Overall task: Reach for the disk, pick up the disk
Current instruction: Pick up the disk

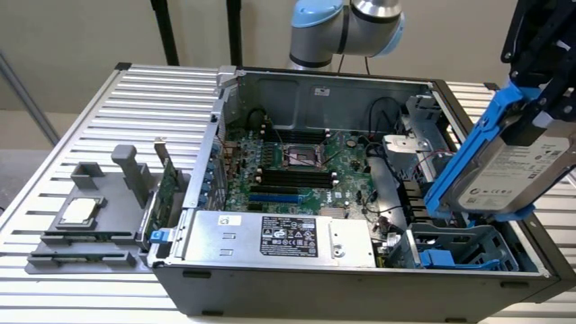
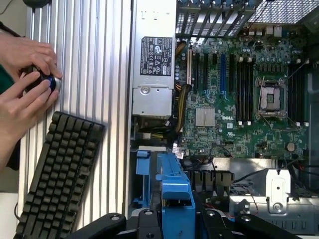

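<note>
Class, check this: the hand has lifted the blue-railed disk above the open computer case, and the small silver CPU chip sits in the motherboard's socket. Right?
Not quite. The CPU chip lies on the grey holder outside the case; the exterior view shows the socket empty. The rest holds: the hand has the disk raised.

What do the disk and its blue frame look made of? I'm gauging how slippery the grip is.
The disk: apparently silver-grey metal with a dull sheen, under a white printed label that looks like matte paper or film. Its blue carrier rails: likely moulded plastic, judging by the uniform saturated colour and soft gloss. The gripper holds it tilted above the case.
</note>
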Controlling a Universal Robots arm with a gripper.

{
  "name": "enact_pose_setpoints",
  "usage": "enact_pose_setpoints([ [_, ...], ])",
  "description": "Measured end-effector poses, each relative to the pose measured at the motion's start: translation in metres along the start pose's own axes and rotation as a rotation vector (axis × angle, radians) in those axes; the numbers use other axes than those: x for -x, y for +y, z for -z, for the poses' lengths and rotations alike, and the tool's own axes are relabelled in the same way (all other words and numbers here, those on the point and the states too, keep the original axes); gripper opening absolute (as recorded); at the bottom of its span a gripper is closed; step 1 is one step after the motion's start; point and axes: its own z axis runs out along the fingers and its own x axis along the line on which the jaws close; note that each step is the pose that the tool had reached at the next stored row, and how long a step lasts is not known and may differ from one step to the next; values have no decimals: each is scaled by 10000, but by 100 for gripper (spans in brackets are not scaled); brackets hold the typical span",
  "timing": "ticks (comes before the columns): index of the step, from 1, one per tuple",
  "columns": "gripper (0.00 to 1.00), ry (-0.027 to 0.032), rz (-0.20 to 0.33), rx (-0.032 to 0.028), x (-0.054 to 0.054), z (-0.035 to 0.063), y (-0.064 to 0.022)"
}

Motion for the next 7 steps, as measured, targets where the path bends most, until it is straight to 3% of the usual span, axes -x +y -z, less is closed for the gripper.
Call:
enact_pose_setpoints([
  [7,33,-3,0,-24,-3,-6,1],
])
